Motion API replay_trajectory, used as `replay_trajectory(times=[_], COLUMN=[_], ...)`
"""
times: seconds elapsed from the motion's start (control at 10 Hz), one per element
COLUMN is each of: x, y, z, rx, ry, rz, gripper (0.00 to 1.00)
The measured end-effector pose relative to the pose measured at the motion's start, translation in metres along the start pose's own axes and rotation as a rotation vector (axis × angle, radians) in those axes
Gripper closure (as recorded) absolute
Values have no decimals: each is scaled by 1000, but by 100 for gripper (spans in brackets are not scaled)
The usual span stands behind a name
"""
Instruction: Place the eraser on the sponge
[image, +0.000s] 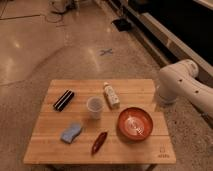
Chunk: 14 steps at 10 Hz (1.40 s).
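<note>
The eraser (64, 100), a small black block with pale stripes, lies on the left rear part of the wooden table (140, 150). In front of it, near the table's front left, rests the light blue sponge (71, 133) with wavy edges. The two are apart, with bare wood between them. A white arm segment (184, 86) shows, past the table's right edge. The gripper is partly in view, and nothing touches the eraser or the sponge.
A translucent white cup (95, 107) stands mid-table, with a small bottle (111, 95) lying behind it to the right. An orange bowl (135, 123) sits at the right and a dark red pepper-shaped thing (99, 142) near the front edge. Polished floor surrounds the table.
</note>
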Motion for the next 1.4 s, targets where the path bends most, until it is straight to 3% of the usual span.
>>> replay_trajectory(times=[0.4,0.9,1.4], x=[-47,-115,-184], y=[-34,-84,-112], z=[2,6,10], rx=[-6,21,37], ry=[2,19,19], rz=[-114,-283,-440], gripper=[20,20,20])
